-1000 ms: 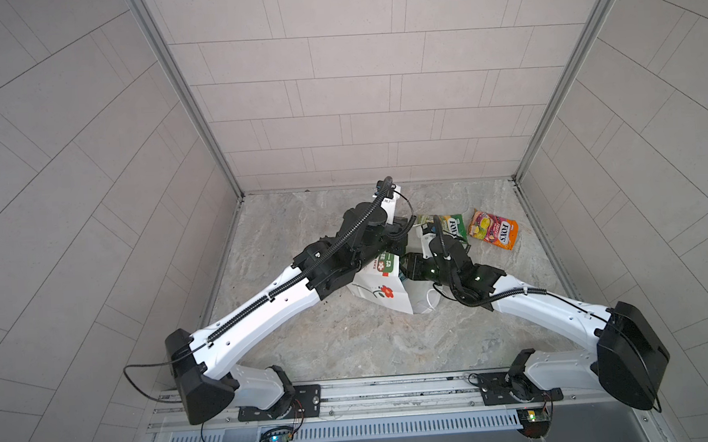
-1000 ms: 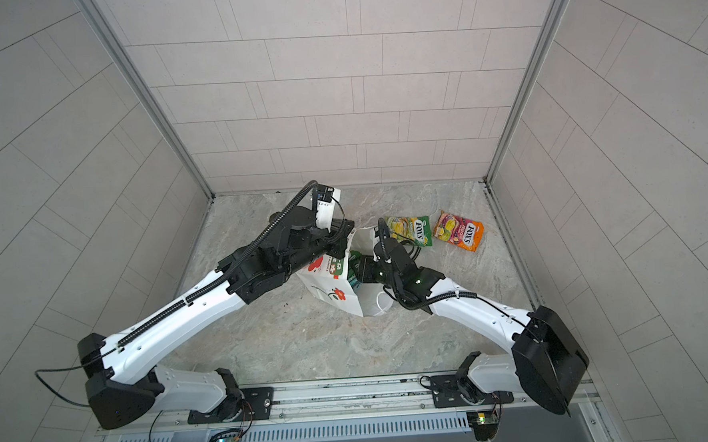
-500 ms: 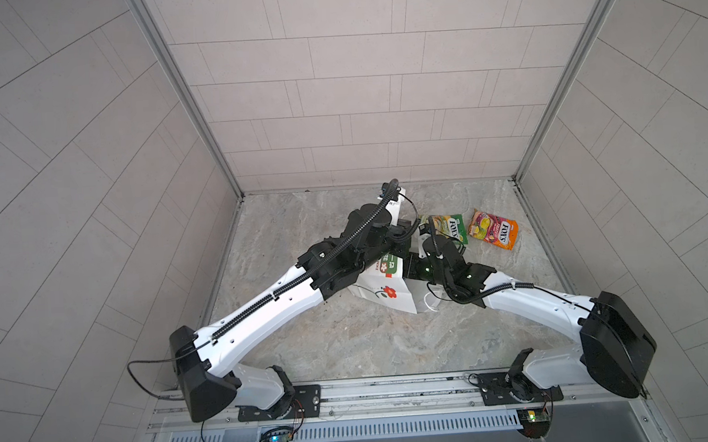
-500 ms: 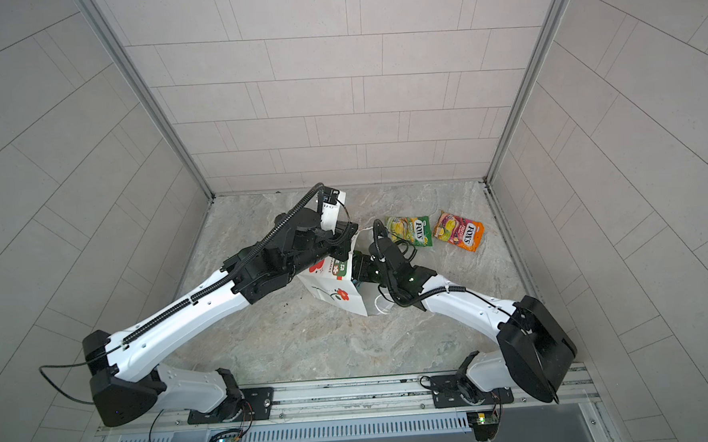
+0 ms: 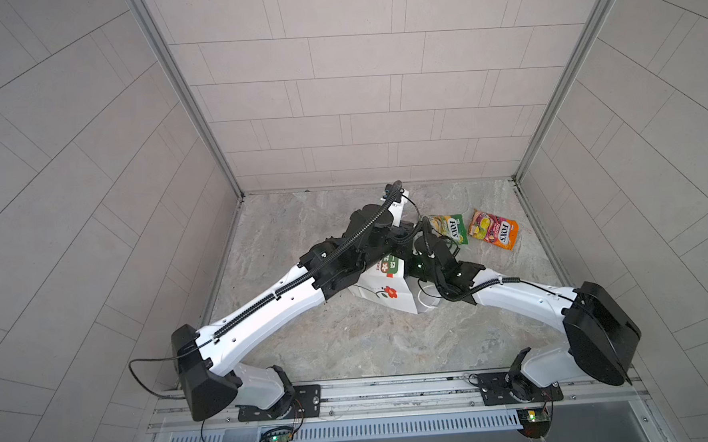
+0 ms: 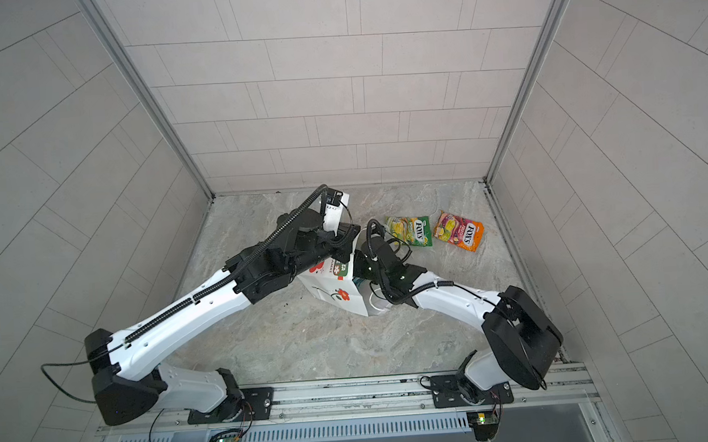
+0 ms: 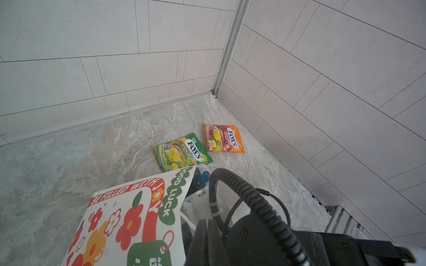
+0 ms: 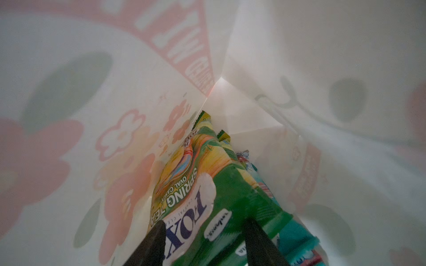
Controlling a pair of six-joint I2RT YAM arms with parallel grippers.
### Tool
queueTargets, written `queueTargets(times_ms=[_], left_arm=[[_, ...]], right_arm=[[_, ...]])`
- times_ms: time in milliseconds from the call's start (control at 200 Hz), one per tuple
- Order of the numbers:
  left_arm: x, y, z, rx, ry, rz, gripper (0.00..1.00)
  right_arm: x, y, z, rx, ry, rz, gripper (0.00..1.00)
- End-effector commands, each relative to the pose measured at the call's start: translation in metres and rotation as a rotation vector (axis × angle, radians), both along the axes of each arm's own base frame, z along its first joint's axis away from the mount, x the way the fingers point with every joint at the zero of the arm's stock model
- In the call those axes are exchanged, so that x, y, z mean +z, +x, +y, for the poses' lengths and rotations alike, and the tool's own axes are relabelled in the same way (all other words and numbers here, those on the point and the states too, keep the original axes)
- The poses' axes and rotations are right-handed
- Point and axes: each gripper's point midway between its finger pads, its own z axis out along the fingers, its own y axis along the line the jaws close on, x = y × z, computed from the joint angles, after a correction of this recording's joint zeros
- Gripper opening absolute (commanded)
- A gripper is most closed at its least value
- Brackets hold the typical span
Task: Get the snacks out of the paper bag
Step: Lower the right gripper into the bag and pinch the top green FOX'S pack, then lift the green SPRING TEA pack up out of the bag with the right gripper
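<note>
- My right tool (image 8: 204,226) sits inside the paper bag (image 8: 69,69), deeper than a second ago. Its fingers have spread apart: released, gripping nothing.
- So the pick is set up but not made. Closing on a packet is the next move, I judge.
- The top green packet (image 8: 193,184) lies between my spread fingers, its near end at their tips.
- A second green packet (image 8: 224,138) and a teal packet (image 8: 297,232) lie beside it in the bag.
- My left tool is clenched. I cannot tell whether it pinches the bag's rim.
- Farthest, on the worktop (image 5: 350,334), a loose green packet (image 5: 448,228) and an orange packet (image 5: 493,234) lie outside, unmoved, just beside each other.
</note>
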Motion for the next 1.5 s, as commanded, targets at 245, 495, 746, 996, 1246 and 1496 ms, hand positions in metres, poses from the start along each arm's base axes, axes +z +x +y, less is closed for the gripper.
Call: queueTargets(times_ms=[245, 495, 746, 996, 1246, 1496], left_arm=[[0.036, -0.014, -0.002, -0.066, -0.058, -0.078, 0.0], [0.034, -0.017, 0.011, -0.042, -0.017, -0.099, 0.0], [0.023, -0.013, 0.03, 0.015, 0.058, -0.12, 0.0], [0.014, -0.008, 0.037, 0.049, 0.116, -0.13, 0.0], [0.01, -0.005, 0.04, 0.071, 0.128, -0.13, 0.0], [0.009, -0.006, 0.037, 0.058, 0.126, -0.126, 0.0]], right_arm=[[-0.002, 0.025, 0.012, -0.079, 0.0, -0.01, 0.49], [0.004, 0.019, 0.018, -0.018, -0.027, -0.037, 0.0], [0.03, 0.003, 0.004, 0.031, -0.076, -0.108, 0.0], [0.049, -0.011, -0.006, 0.076, -0.097, -0.189, 0.0], [0.08, -0.018, -0.013, 0.091, -0.098, -0.254, 0.0], [0.113, -0.026, -0.021, 0.085, -0.068, -0.333, 0.0]])
